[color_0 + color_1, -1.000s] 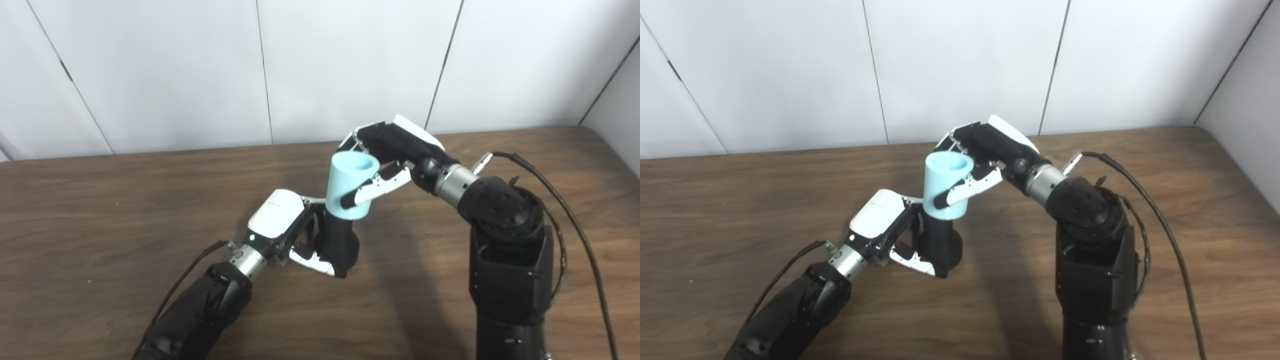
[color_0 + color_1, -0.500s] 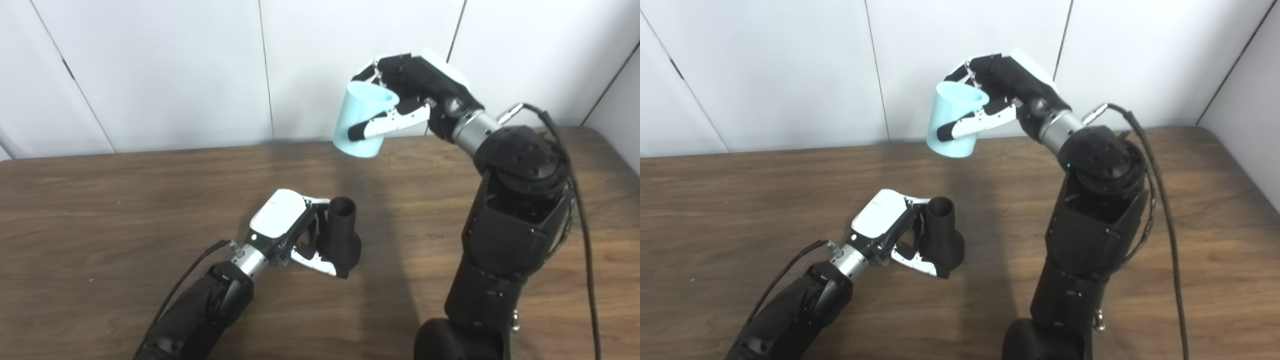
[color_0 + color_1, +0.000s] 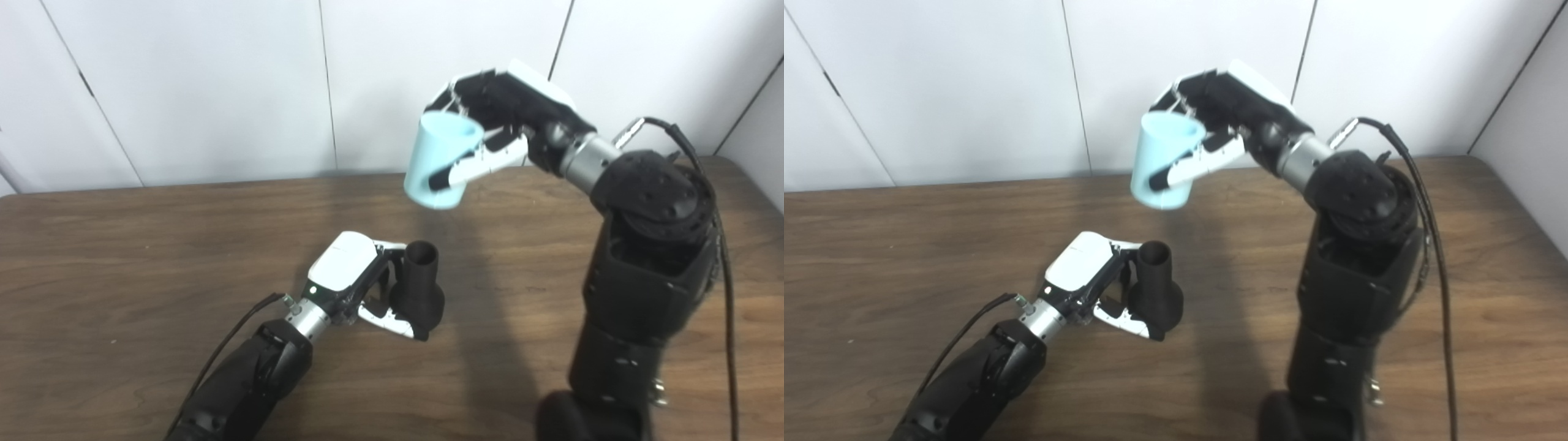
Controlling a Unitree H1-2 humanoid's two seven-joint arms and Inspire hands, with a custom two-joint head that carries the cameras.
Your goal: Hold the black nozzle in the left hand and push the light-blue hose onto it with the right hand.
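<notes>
The black nozzle [image 3: 419, 285] stands upright on the wooden table [image 3: 122, 245], its open neck facing up. My left hand [image 3: 352, 278] is shut on its wide base from the left. The light-blue hose [image 3: 441, 160], a short open tube, hangs in the air above and slightly behind the nozzle, tilted a little. My right hand [image 3: 502, 122] is shut on it, thumb across its front. A clear gap separates hose and nozzle. In the right eye view the hose [image 3: 1165, 162] sits above the nozzle [image 3: 1156, 288].
White wall panels [image 3: 214, 86] rise behind the table's far edge. A black cable [image 3: 723, 257] loops off my right forearm on the right. The table's right edge meets a side wall [image 3: 759, 141].
One second ago the hose sat over the nozzle's neck. My right hand has lifted it up and away, then lowered it slightly and tilted it. The left hand and nozzle stayed put.
</notes>
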